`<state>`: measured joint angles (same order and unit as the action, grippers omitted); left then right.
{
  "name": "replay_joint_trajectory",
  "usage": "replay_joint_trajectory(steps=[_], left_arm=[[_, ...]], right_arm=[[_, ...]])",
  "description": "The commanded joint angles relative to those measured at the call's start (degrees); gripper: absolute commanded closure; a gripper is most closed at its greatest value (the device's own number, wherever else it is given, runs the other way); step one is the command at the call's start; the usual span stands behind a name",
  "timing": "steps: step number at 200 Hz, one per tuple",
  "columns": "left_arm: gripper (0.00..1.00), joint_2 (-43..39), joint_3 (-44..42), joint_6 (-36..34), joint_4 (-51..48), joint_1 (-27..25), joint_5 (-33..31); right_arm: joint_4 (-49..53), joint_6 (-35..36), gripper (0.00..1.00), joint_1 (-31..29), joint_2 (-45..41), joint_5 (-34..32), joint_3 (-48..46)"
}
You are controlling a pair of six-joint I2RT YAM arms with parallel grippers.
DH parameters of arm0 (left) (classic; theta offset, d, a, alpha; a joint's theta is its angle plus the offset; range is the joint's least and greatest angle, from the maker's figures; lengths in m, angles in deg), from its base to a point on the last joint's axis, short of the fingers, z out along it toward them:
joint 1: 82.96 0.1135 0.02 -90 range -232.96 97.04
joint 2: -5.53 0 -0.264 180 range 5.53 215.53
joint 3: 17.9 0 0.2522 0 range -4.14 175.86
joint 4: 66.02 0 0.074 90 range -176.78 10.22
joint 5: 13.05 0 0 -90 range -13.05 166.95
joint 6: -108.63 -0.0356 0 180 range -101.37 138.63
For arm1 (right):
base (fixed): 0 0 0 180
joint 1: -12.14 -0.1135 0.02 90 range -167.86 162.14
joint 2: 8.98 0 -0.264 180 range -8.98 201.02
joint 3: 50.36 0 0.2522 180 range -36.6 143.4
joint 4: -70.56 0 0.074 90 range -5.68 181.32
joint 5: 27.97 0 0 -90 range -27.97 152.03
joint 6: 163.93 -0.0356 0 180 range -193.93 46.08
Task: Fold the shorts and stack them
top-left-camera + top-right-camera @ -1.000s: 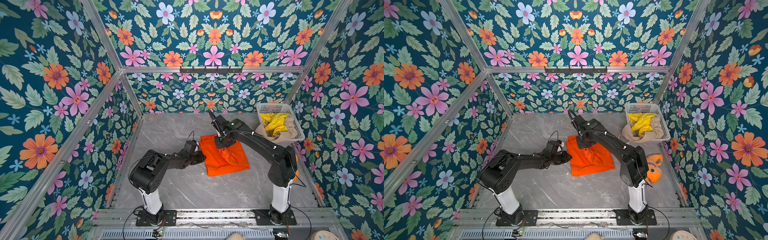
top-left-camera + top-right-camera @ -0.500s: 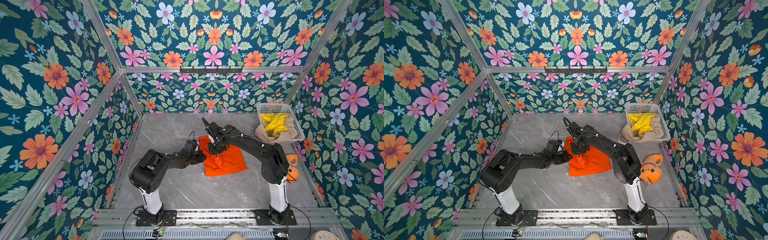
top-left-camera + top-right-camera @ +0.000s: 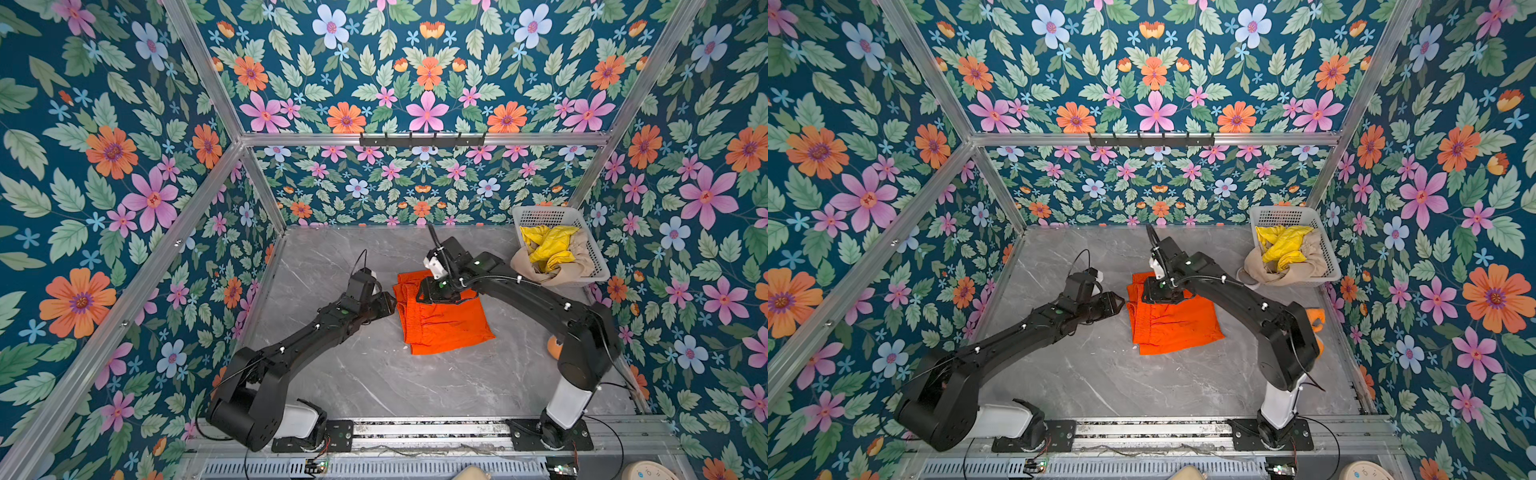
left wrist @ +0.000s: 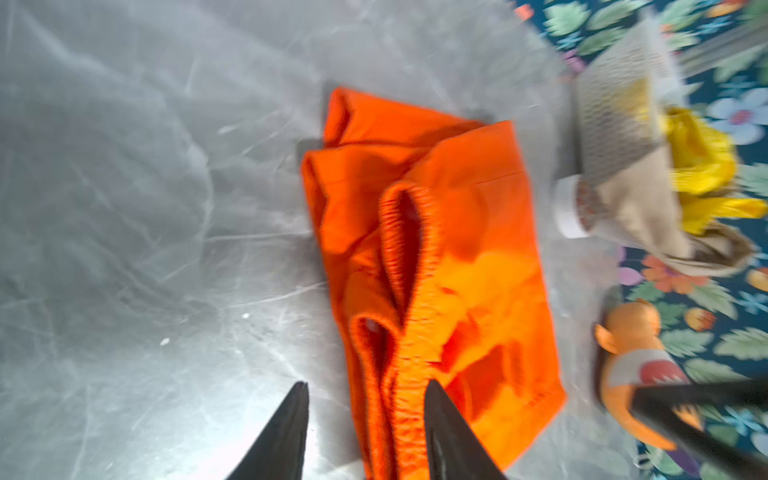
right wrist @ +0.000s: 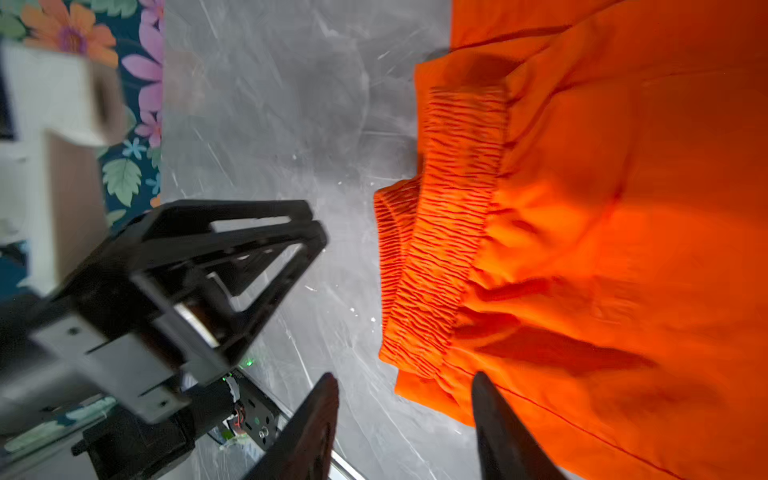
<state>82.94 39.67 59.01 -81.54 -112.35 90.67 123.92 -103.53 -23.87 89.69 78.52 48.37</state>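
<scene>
Now parted at left fingers point(image 4: 286, 440), medium gap, pinching nothing, raised clear of elastic waistband point(image 4: 411, 332), at 9 o'clock edge of orange shorts point(image 3: 442, 320). Likewise parted and empty at right fingers point(image 5: 498, 432), over 11 o'clock corner. Folded into rough rectangle, flat near desk point(image 3: 374, 382) centre; looks about done for first pair, edges slightly uneven. Left to fold, judging by this: yellow shorts point(image 3: 544, 247) and beige shorts point(image 3: 536, 274), crumpled in basket point(image 3: 540, 212) at 2 o'clock. No stack yet.
</scene>
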Motion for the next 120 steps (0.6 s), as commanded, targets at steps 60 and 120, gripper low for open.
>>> replay_joint_trajectory(steps=[60, 120], left_arm=[[0.57, 13.48, 7.29, -0.58, 3.60, -7.69, 4.66], [0.61, 22.51, 5.12, -1.42, 4.58, -6.18, 2.39]], right_arm=[[-8.66, -4.52, 0.51, 7.62, -4.18, 1.67, -15.30], [-10.90, -5.62, 0.47, 11.22, -5.41, 2.27, -20.80]])
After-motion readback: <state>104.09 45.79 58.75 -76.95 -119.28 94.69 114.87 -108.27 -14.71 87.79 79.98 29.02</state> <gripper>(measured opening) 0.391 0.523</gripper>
